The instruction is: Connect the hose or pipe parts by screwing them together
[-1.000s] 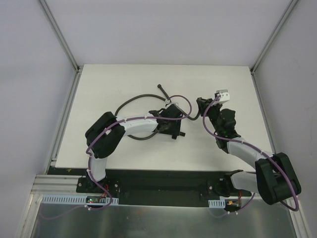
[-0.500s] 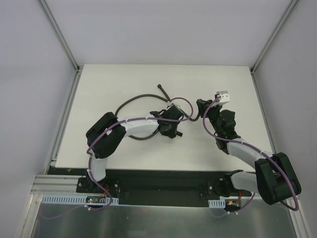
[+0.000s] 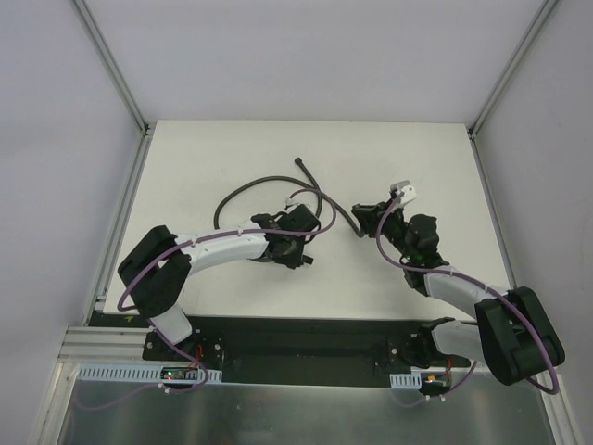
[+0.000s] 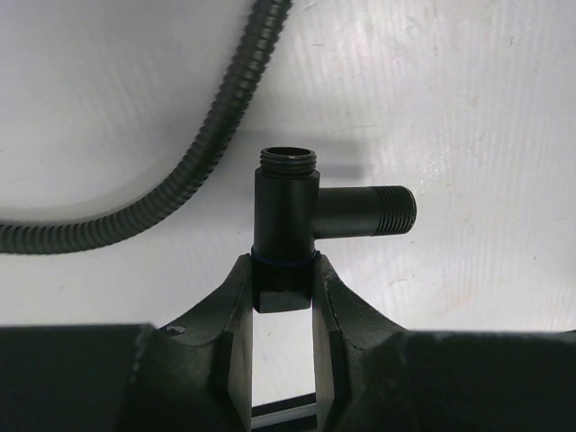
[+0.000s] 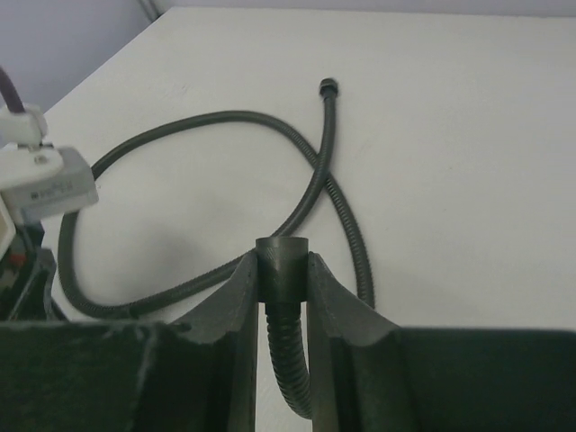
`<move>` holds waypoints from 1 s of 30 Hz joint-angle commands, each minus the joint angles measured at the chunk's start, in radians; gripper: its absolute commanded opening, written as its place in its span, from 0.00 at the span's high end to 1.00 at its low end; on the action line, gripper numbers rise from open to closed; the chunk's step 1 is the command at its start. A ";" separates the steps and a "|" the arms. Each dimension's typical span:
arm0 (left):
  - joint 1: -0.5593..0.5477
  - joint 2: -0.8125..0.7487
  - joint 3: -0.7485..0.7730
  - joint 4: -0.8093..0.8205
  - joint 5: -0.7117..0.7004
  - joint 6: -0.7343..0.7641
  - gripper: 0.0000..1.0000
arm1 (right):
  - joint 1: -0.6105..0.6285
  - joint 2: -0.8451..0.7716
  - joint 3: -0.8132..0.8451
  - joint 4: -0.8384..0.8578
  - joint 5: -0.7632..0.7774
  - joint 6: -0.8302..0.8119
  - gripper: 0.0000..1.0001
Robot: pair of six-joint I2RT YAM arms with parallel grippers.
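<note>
White table (image 3: 232,158) w/ pale walls (image 3: 56,139), alu. frame posts (image 3: 111,65), maybe steel shelf (image 3: 296,417) in front.

A white table (image 3: 371,287) stands between grey walls (image 3: 306,56).

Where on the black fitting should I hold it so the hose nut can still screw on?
Grip the black fitting on its plain lower body, coming from the end opposite the top port, as the left gripper does now. That part is unthreaded, and both threaded ends, the top port and side stub, stay clear.
</note>
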 commanded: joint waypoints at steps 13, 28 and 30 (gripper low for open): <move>0.164 -0.153 -0.144 -0.225 0.037 -0.125 0.89 | 0.155 -0.028 -0.039 -0.022 -0.144 -0.031 0.89; 0.270 -0.307 -0.198 -0.162 0.184 -0.056 0.38 | 0.198 -0.036 -0.037 -0.016 -0.129 -0.034 0.89; 0.270 -0.302 -0.201 -0.142 0.209 -0.056 0.39 | 0.205 -0.030 -0.034 -0.011 -0.127 -0.032 0.89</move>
